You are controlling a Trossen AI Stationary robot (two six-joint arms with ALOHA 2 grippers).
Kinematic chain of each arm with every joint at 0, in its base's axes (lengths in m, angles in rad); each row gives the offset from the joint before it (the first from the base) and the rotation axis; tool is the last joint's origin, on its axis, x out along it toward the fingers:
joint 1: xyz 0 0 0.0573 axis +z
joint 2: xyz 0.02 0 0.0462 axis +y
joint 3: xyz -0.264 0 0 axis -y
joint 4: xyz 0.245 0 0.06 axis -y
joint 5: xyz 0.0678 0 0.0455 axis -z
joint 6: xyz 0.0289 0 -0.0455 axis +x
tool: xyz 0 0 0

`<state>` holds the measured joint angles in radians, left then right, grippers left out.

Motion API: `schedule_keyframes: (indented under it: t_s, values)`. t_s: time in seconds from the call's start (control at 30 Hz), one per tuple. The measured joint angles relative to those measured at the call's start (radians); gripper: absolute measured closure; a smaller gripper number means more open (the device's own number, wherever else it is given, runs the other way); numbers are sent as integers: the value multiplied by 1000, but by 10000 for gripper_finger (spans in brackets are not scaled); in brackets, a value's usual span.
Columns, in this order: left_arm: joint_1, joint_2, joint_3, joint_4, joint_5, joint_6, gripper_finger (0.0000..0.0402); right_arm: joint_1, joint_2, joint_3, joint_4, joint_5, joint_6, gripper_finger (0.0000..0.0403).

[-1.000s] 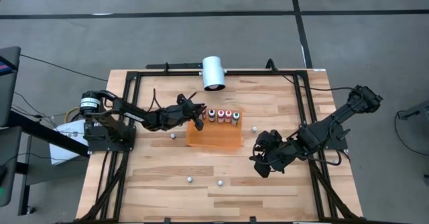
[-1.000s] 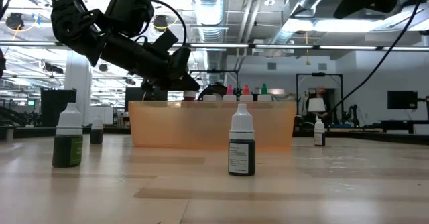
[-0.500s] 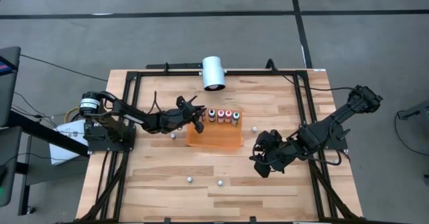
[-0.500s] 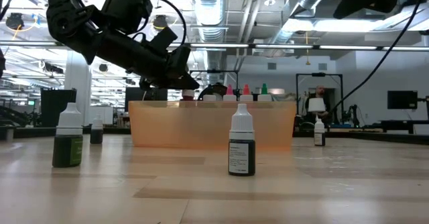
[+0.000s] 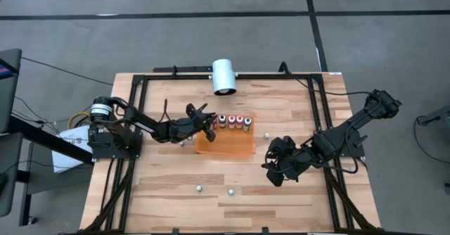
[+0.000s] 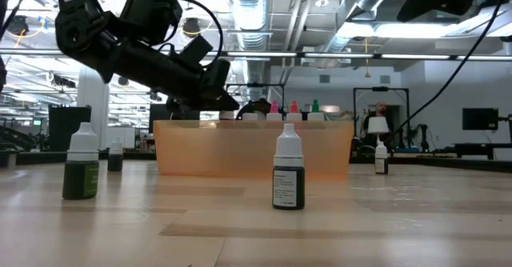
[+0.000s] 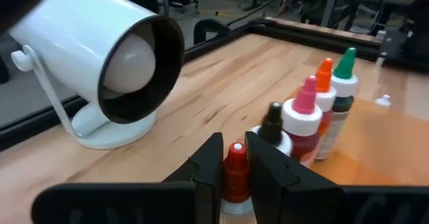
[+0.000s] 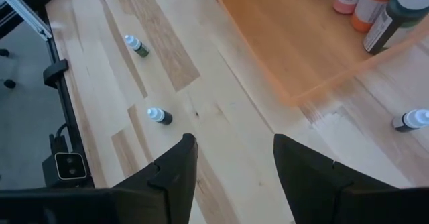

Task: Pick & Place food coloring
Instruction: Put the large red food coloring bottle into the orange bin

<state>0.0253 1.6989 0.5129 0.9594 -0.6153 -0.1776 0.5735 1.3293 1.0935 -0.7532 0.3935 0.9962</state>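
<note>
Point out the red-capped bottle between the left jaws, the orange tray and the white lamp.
red-capped bottle (image 7: 235, 158): left wrist view, on its red cap.
orange tray (image 5: 225, 145): high view, on its bare floor.
white lamp (image 7: 80, 29): left wrist view, on its shade's side.

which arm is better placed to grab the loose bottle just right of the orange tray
Right. The right gripper, open, hovers on that side, nearer the small white-capped bottle. The left gripper is across the orange translucent tray, closed on a red-capped bottle.
</note>
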Motion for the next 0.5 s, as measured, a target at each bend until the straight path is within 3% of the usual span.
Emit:
schedule_keyframes:
  t_s: [0.5]
  values:
    - [3,23,0,23,-48,23,355,0,0,0,5,-1,-10,218]
